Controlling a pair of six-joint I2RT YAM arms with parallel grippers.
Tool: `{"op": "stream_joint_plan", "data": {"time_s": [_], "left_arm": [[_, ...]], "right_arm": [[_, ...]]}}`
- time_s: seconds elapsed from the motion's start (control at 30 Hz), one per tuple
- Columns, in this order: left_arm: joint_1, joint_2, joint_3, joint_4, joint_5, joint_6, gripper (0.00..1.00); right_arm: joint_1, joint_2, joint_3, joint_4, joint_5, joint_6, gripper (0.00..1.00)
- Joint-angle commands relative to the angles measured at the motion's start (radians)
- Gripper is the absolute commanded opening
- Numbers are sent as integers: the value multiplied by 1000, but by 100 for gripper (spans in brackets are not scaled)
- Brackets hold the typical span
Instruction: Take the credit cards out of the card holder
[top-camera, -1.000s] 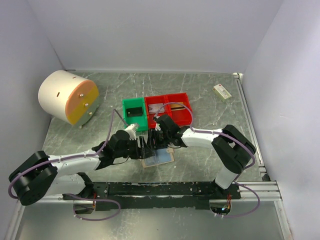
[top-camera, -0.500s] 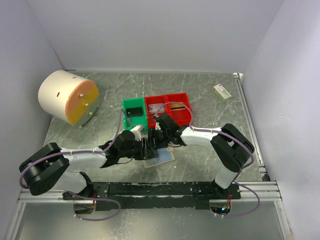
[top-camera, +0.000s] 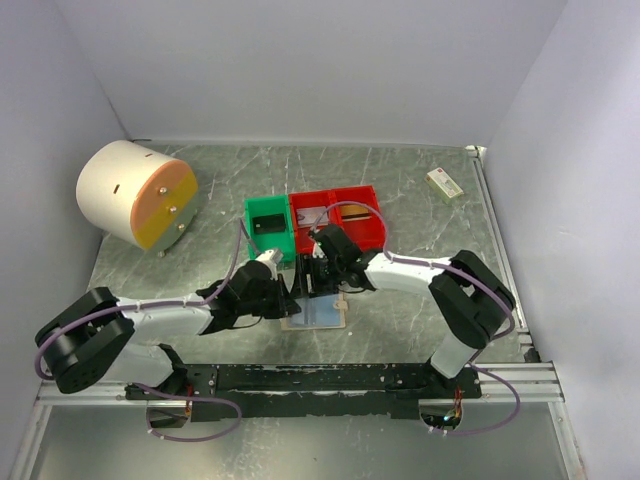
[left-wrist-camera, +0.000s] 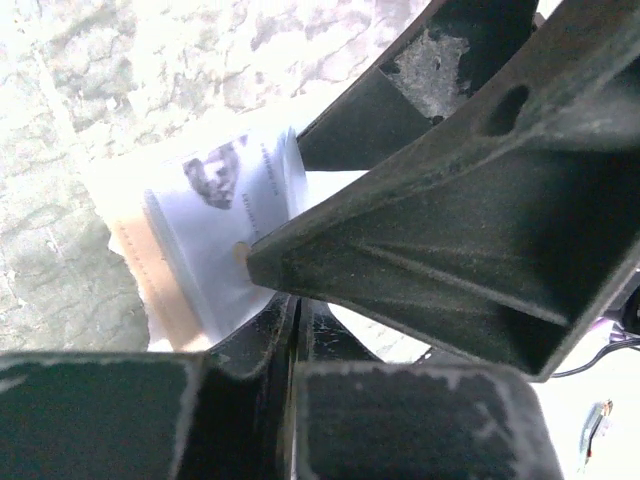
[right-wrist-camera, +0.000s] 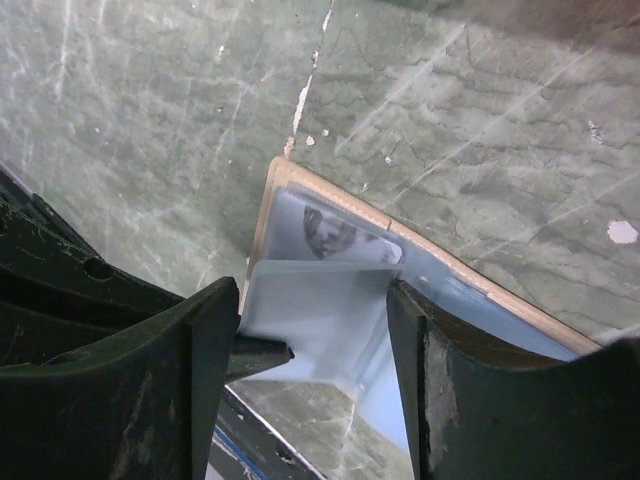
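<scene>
1. The right gripper (right-wrist-camera: 312, 300) is seen part open, its fingers either side of a pale blue-grey sheet (right-wrist-camera: 320, 330) raised off the card holder (right-wrist-camera: 470, 290). Whether that sheet is a card or a pocket flap cannot be told, nor whether it is truly clamped.
2. The left gripper (left-wrist-camera: 295, 325) is shown with jaws all but closed; anything pinched there cannot be told. It is set at the holder's 9 o'clock side, judged to pin the wallet so it is not dragged when the other arm pulls.
3. The card holder is laid open and flat on the table (top-camera: 420, 300), at 6 o'clock of the red bins (top-camera: 335, 192). The right gripper is placed at its 12 o'clock edge, where the pocket mouth is judged to be.
4. A green bin (top-camera: 250, 230) is set at 9 o'clock of the red ones. A dark card (top-camera: 268, 223) is seen in it and a pale card (top-camera: 316, 213) in the nearer red bin, so these are judged drop spots for removed cards.
5. Writing: a portrait card (right-wrist-camera: 335, 235) is tucked in a pocket. The print beside the face is too blurred to read, and no brand is legible anywhere.
</scene>
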Motion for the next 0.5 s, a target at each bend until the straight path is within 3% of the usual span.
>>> {"op": "stream_joint_plan", "data": {"time_s": [0.0, 0.2, 0.47], "left_arm": [[1, -50, 3, 1, -42, 16, 7], [1, -74, 23, -96, -77, 21, 7], [2, -133, 83, -381, -201, 39, 7]], "right_arm": [[-25, -62, 16, -26, -18, -4, 63], [-64, -133, 17, -68, 33, -27, 68], [-106, -209, -17, -64, 93, -36, 70]]}}
